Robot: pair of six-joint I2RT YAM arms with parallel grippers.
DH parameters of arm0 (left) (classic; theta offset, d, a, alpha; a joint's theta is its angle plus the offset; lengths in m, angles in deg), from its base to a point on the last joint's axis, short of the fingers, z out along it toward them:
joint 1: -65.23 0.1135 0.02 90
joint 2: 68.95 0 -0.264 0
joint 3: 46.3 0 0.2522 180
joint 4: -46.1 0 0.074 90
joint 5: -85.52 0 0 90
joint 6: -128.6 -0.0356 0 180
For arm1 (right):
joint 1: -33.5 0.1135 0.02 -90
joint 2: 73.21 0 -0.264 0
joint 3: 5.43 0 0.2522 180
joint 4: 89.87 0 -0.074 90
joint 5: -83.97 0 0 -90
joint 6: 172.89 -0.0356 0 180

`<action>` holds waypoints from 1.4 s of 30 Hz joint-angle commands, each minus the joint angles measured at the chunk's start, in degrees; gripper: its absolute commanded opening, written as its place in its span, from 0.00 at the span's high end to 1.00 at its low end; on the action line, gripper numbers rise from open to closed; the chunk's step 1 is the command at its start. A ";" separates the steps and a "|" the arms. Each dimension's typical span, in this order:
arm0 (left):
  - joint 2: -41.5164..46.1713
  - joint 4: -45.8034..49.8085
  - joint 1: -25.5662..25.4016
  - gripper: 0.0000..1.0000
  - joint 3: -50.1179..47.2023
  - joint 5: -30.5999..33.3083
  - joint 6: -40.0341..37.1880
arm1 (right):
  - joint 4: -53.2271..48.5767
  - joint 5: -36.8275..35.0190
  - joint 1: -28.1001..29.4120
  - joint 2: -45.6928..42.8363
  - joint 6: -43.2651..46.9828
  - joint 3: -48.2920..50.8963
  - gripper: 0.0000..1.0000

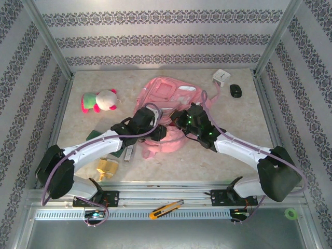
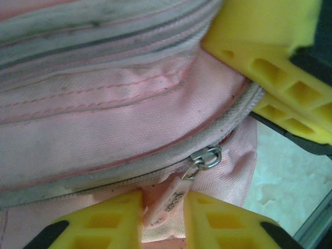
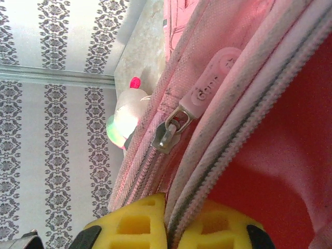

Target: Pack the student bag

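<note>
**Zip Pull Framed, Bag Rim Held**

The left fingers (image 2: 122,218) stood close together with the pink zip pull (image 2: 165,205) between them. The tab did not fill the gap, so it looked merely framed rather than pinched. Its metal slider (image 2: 206,157) sat just above, at a bend in the zip line. The right fingers (image 3: 139,222) were clamped together on the zip-edged rim of the student bag (image 1: 167,96), with red lining showing to one side. In the left wrist view they sat near the slider, just past the bend.

The step in hand seemed to be running this zip along to widen the opening for packing. To do it well, the pull should probably follow the curve of the track and stay low to the fabric, not haul straight away from it. The right hold should brace the rim taut against that pull. The soft cloth would likely bunch ahead of the slider, and so small a tab could slip from a shallow pinch.

The bag lay near the middle of the pale marbled desk (image 1: 228,161), between the two arms. A plush toy (image 1: 101,100) lay well apart on the left, with a white box (image 1: 221,78) and a small black object (image 1: 236,91) at the back right. A utility knife (image 1: 166,208) rested on the near rail. Striped, patterned walls enclosed the desk on three sides.
</note>
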 commanded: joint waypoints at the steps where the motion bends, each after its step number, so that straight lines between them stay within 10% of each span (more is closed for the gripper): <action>1: -0.45 -2.49 -0.89 0.90 2.32 -0.69 0.61 | 6.30 2.40 1.19 -0.30 1.00 -3.04 1.00; 12: 5.68 6.51 2.05 1.00 -4.17 5.03 -2.19 | 2.79 11.82 -4.89 -5.06 2.92 -2.00 1.00; 27: 12.12 6.51 15.97 1.00 -10.40 3.01 -12.88 | -14.19 45.06 -23.65 -4.67 12.81 -8.25 0.99; 32: 13.21 0.51 15.81 1.00 -11.39 -8.29 -13.13 | -30.47 35.60 -25.20 -6.01 27.85 -11.93 0.52; 42: 13.55 -3.37 15.82 1.00 -11.52 -16.27 -14.21 | -52.48 2.77 -10.75 -23.24 64.41 -9.73 0.32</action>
